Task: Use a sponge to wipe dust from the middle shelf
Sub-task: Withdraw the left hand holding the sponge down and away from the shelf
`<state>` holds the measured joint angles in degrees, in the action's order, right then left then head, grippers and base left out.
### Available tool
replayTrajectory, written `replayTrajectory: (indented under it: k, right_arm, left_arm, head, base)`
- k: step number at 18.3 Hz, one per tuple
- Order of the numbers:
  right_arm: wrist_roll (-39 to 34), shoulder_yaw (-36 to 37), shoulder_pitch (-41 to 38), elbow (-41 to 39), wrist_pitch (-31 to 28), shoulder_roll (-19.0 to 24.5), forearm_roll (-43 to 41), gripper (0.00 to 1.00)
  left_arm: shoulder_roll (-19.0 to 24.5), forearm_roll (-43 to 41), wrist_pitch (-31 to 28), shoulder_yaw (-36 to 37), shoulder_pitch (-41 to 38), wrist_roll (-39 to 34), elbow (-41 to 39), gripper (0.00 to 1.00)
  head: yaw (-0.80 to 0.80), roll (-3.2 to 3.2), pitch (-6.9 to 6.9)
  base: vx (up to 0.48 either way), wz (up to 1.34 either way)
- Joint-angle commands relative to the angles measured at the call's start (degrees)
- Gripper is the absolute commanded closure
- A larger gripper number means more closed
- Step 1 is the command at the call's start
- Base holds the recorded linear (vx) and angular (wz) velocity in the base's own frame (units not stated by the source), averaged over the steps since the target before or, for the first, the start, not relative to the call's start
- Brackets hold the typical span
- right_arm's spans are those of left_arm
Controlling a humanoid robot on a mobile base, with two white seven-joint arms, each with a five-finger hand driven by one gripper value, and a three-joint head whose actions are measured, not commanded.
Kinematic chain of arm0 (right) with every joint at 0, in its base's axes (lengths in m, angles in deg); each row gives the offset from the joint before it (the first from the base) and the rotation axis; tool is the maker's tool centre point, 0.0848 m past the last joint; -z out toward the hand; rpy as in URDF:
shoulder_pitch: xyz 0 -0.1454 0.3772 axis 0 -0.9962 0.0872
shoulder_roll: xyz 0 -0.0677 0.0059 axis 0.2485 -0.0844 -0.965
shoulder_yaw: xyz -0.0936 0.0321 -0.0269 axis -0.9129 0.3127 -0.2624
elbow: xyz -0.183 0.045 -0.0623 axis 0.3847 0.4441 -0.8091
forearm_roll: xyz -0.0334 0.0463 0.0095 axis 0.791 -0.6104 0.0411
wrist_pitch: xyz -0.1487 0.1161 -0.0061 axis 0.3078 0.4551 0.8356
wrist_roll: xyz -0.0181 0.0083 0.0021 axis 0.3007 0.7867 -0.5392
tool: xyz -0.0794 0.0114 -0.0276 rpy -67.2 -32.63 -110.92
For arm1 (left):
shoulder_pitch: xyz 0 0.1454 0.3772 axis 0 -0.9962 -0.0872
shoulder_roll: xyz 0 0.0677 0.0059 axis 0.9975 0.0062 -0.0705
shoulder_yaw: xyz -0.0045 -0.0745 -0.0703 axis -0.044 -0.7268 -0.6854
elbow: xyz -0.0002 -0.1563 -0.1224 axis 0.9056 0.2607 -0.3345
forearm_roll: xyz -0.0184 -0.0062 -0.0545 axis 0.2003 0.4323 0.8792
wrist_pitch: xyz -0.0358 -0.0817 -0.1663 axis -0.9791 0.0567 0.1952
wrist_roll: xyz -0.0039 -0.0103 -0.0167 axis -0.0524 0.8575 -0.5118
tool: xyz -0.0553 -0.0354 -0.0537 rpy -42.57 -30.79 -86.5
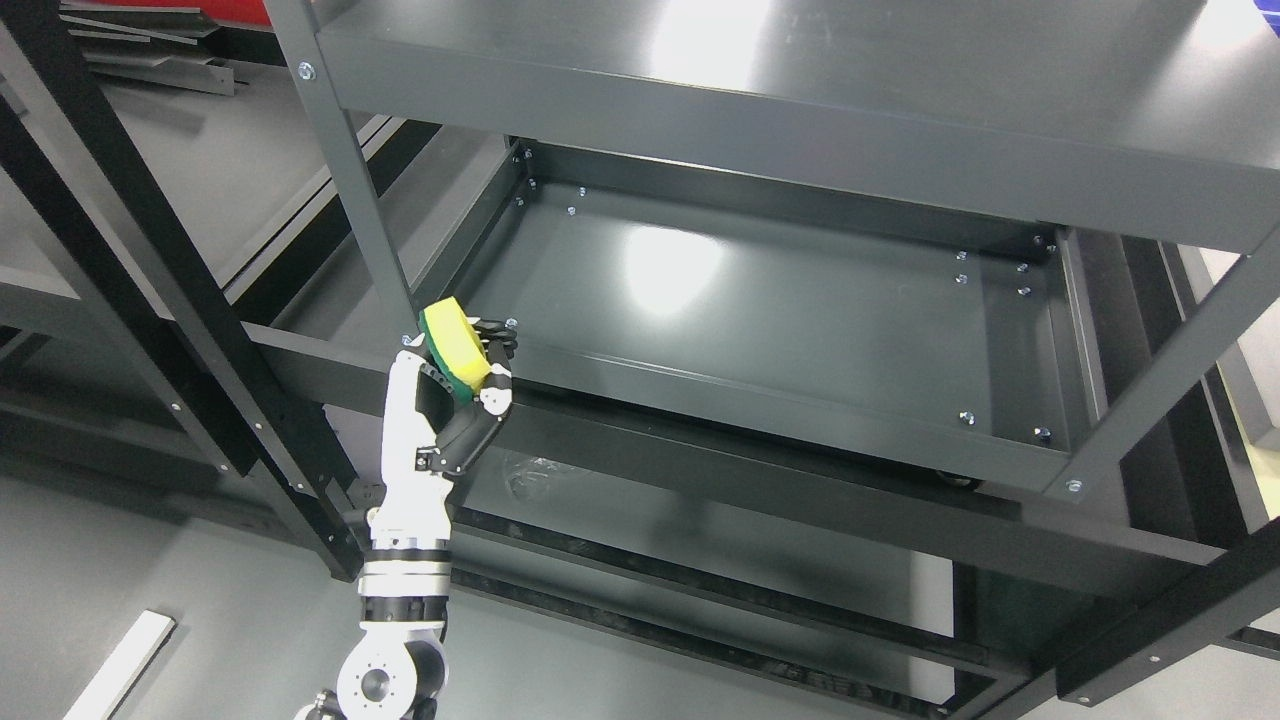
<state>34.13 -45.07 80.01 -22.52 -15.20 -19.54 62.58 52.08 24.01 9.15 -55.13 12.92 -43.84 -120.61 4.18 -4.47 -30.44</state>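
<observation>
Head view shows the left hand (pixel 455 385) raised at the near-left corner of the rack, its fingers (pixel 492 345) curled around a yellow and green sponge (pixel 455 345) and gripping it firmly. Sponge sits edge-up in the grasp, green scouring face toward the left, yellow body toward the right, just beside the grey corner post (pixel 345 160). Sponge is held against or just over the near lip of the middle shelf (pixel 760 310); contact with the lip cannot be confirmed. Shelf pan is dark grey, bare, with a bright ceiling reflection at its centre; no dust is discernible at this resolution. Top shelf (pixel 800 90) overhangs the whole pan, which probably explains the low approach from the near-left corner. Judgement: wiping has not visibly begun; the sponge needs tilting flat onto the pan before sweeping right. Right arm does not appear.
</observation>
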Motion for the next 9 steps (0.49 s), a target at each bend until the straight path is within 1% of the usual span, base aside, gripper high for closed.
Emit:
replayTrajectory:
  k: [1, 9]
  right_arm:
    - [0.0, 0.0, 0.0, -1.0, -4.2, -1.0, 0.0, 0.0]
    - [0.0, 0.0, 0.0, -1.0, -4.2, -1.0, 0.0, 0.0]
  left_arm:
    - [0.5, 0.4, 0.2, 0.4, -1.2, 0.0, -3.4, 1.0]
    - [0.5, 1.6, 0.1, 0.3, -2.1, 0.3, -3.4, 1.0]
  head:
    - [0.0, 0.0, 0.0]
    - [0.0, 0.0, 0.0]
  base:
    - [0.0, 0.0]
    - [0.0, 0.0]
